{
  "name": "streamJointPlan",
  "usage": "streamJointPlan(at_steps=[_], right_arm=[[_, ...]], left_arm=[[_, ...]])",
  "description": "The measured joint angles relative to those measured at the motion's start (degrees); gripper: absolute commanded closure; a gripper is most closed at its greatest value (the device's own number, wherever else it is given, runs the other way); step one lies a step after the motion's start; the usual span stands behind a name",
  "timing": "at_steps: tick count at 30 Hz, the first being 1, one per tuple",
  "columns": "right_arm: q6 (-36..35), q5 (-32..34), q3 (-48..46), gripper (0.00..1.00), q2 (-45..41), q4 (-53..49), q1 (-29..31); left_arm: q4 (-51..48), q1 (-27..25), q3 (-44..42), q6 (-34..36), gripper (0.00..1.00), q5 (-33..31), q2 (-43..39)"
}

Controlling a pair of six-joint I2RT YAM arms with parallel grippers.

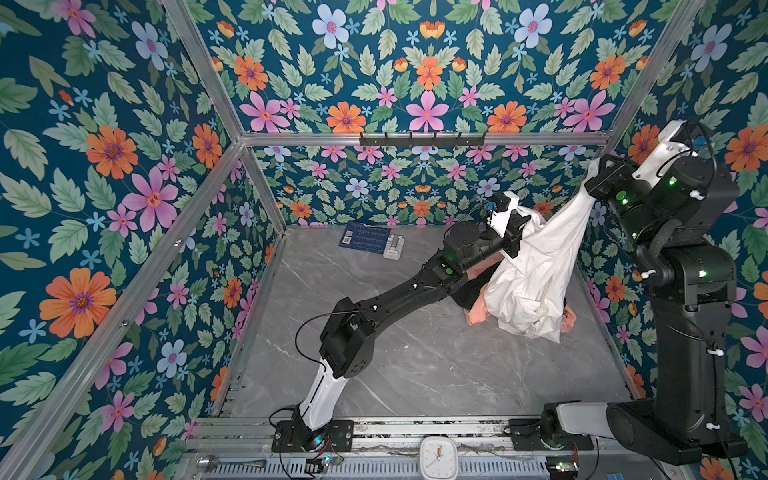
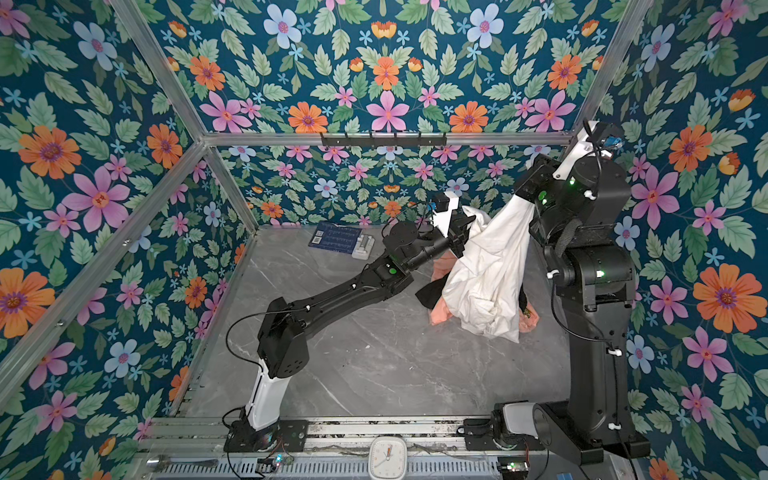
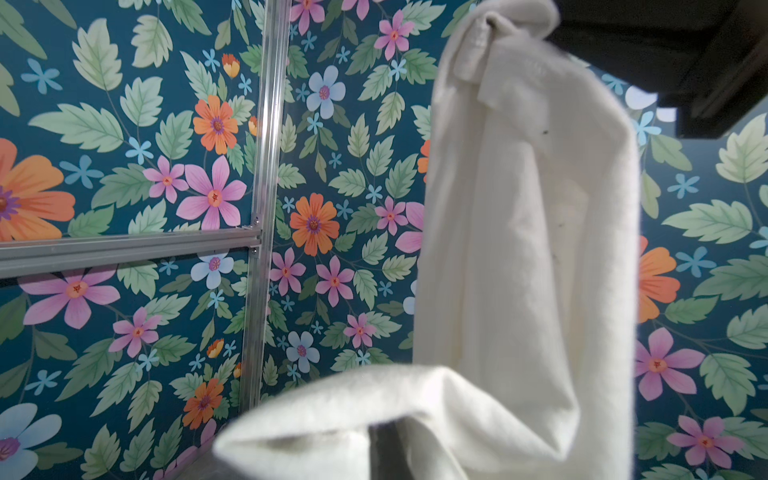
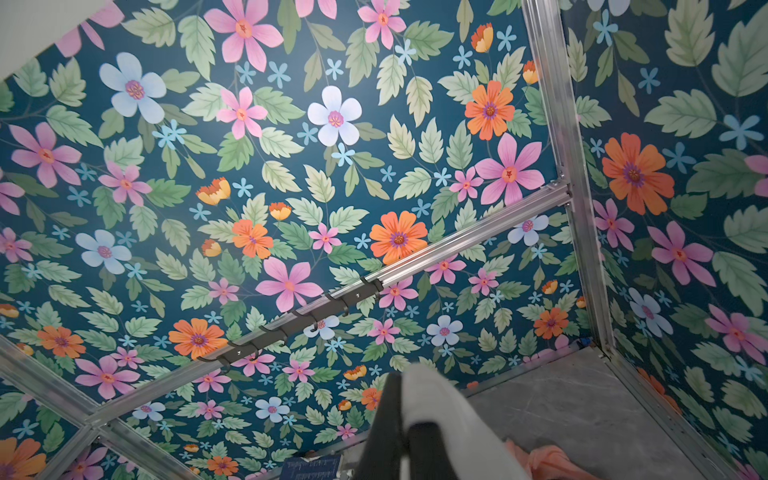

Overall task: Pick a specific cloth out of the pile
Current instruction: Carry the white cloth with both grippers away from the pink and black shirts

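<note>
Floral walls closed in the grey marble table. In both top views the pile lay towards the table's far right, its peach garment and black garment peeking from under the white cloth.

The cloth hung in loose folds. The raised right gripper pinched its top end, the left gripper was clamped on a bunched corner lower down, and the hem sagged onto the pile and table.

Only the top views gave me that whole shape. The left wrist view showed just a blurred white column of cloth running up to a dark mass (the other arm, I took it); a fold hid that gripper's own fingers. The right wrist view mostly showed wall and the hook rail. At its edge a dark finger pressed against white fabric, with a scrap of peach beside it.

A blue card lay at the table's back.
</note>
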Motion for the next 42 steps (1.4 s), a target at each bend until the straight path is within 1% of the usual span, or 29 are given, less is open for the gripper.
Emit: streamJointPlan(at_steps=[6, 14, 19, 21, 26, 30, 32, 38, 42], right_arm=[[2.78, -3.13, 2.29, 1.00, 0.02, -0.68, 0.02], [6.34, -7.61, 3.02, 1.00, -0.61, -1.25, 0.13], [8.50, -9.07, 4.46, 1.00, -0.87, -2.14, 2.40], [8.44, -8.66, 4.79, 1.00, -0.85, -2.43, 4.35], [5.25, -5.16, 7.15, 1.00, 0.85, -2.84, 13.18], [3.85, -2.27, 10.99, 1.00, 3.69, -3.72, 16.44], [3.21, -1.95, 11.98, 1.00, 4.59, -4.44, 18.32], [0.98, 1.25, 15.72, 1.00, 7.98, -6.29, 25.07], [-0.26, 2.95, 19.06, 1.00, 10.47, -7.39, 27.89]], left_arm=[[0.48, 0.00, -1.31, 0.98, 1.00, -0.90, -2.97], [2.12, 0.00, -4.07, 2.27, 1.00, -1.84, -6.75], [2.84, 0.00, -6.36, 2.84, 1.00, -2.91, -9.16], [2.95, 0.00, -6.84, 3.50, 1.00, -3.15, -9.90], [2.93, 0.17, -7.96, 4.17, 1.00, -4.15, -12.11], [2.47, 0.68, -9.01, 5.22, 1.00, -4.79, -14.38], [2.08, 0.87, -9.68, 5.42, 1.00, -5.40, -15.67], [0.79, 1.44, -11.98, 7.19, 1.00, -7.34, -20.17], [0.42, 2.27, -14.05, 8.46, 1.00, -8.74, -23.43]])
